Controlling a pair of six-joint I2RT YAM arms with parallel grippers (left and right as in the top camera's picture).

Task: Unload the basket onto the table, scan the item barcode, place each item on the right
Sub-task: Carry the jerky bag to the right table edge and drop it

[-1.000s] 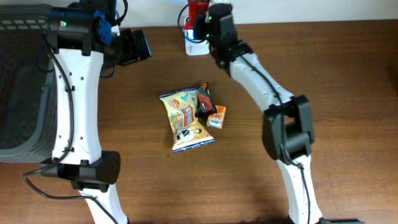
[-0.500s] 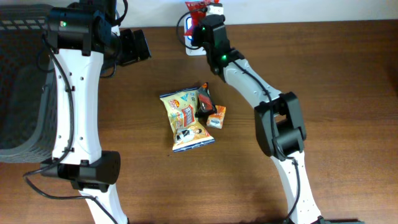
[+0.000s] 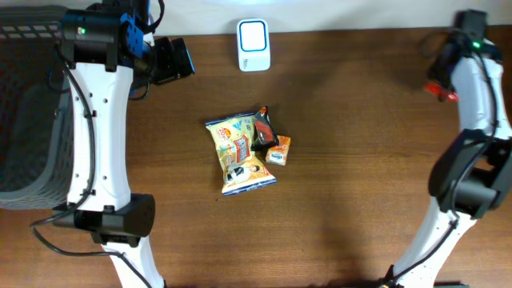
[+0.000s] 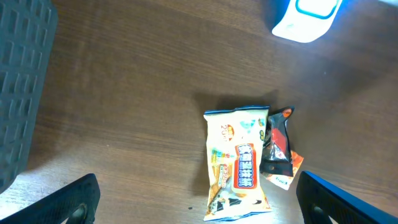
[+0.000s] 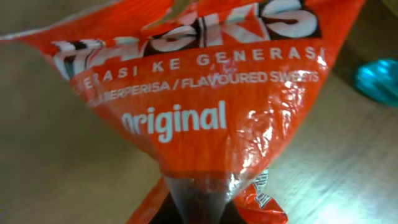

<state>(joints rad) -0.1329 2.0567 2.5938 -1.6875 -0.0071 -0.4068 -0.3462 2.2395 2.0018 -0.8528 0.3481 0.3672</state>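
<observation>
My right gripper (image 3: 445, 80) is at the table's far right edge, shut on a red-orange sweets bag (image 3: 437, 89). That bag (image 5: 205, 81), printed "Original", fills the right wrist view, and its pinched bottom runs into my jaws (image 5: 202, 199). The white scanner (image 3: 254, 45) stands at the back centre, well left of the bag. My left gripper (image 3: 168, 60) hangs open at the back left, holding nothing. In the left wrist view both fingers (image 4: 68, 202) frame the scene, with the scanner (image 4: 308, 15) at top right.
A yellow snack bag (image 3: 238, 154), a dark packet (image 3: 263, 130) and a small orange box (image 3: 279, 150) lie together mid-table. A dark mesh basket (image 3: 28, 120) stands at the left edge. Something teal (image 5: 378, 79) shows beyond the held bag.
My right arm has swung from the scanner at the back centre out to the far right edge, carrying the red-orange bag. The left arm has not moved.
</observation>
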